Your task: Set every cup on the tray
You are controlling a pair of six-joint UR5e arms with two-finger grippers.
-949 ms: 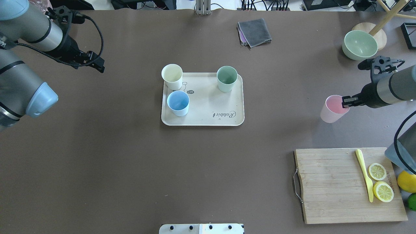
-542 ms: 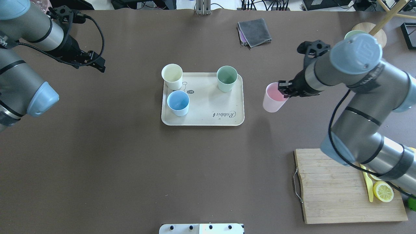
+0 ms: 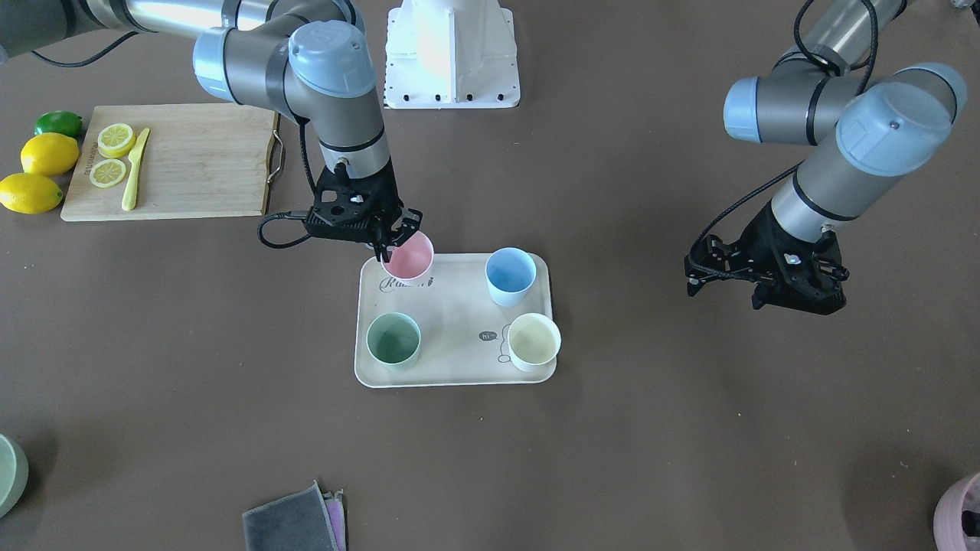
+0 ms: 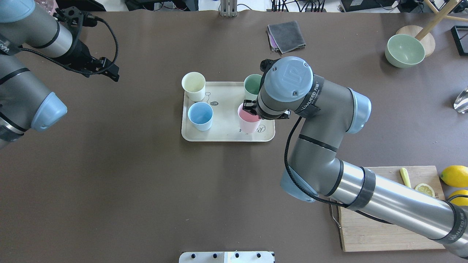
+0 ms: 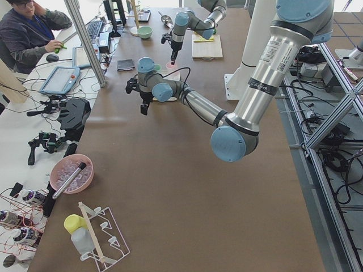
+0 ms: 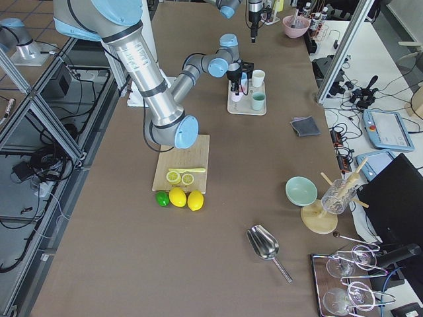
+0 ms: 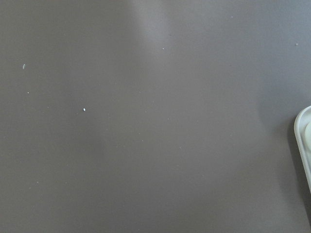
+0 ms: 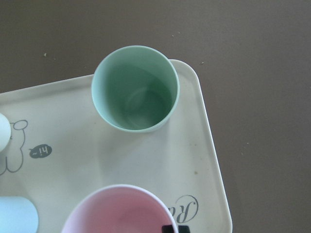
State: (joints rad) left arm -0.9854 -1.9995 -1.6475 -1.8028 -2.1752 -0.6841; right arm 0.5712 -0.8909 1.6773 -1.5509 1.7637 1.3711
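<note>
Right hand (image 3: 390, 243) clamped, matte tapered pink cup (image 3: 410, 258)

A robotics lab: two industrial robot arms (image 4: 321, 109) stand over a long brown-covered table (image 4: 128, 190) framed by aluminium profile struts (image 5: 86, 42), with a teach pendant (image 5: 61, 80) on the white side bench (image 5: 22, 141), where an operator (image 5: 27, 28) sits at a keyboard (image 5: 92, 29).

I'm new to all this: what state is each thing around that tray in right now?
Tray: lying flat.
Pink cup: upright, gripped at its rim over the tray's corner; landed or not, unclear.
Green cup: upright, empty, on the tray.
Blue cup: upright, empty, on the tray.
Yellow cup: upright, empty, on the tray.
Right gripper: shut on the pink cup.
Left gripper: holding nothing; open or shut unclear.
</note>
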